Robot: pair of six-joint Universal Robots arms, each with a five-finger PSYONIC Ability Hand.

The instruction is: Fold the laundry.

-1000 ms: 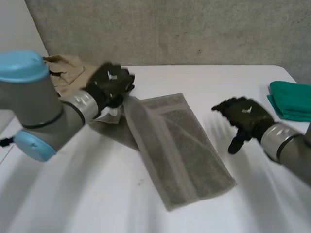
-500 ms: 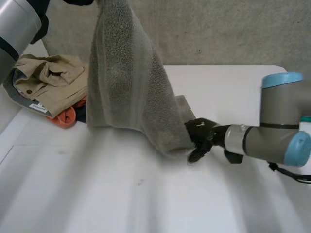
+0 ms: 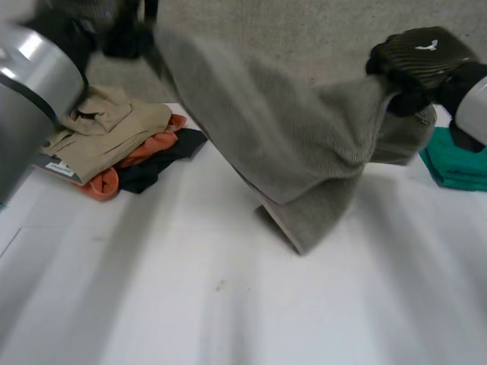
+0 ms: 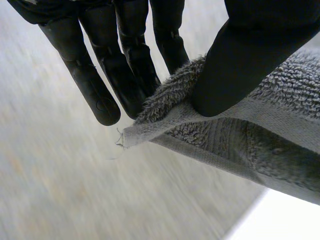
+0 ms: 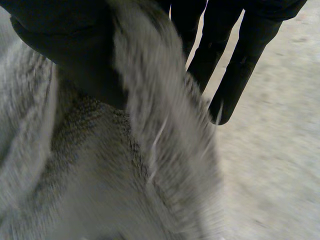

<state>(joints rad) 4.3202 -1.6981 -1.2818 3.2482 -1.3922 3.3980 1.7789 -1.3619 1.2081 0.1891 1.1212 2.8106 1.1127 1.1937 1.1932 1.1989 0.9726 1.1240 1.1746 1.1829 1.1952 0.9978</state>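
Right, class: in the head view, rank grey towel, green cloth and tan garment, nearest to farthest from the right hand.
1. Grey towel: held by the right hand.
2. Green cloth: just below, right side.
3. Tan garment: far across, at the left.

Before me, my white table (image 3: 190,304) in soft even light, a rough grey wall (image 3: 289,30) behind it.

We hold both arms raised. Our left hand (image 4: 250,55) pinches a corner of the towel (image 3: 304,144) between thumb and straight fingers (image 4: 125,60). Our right hand (image 3: 422,57), a little lower, seems to clamp another edge under its thumb.
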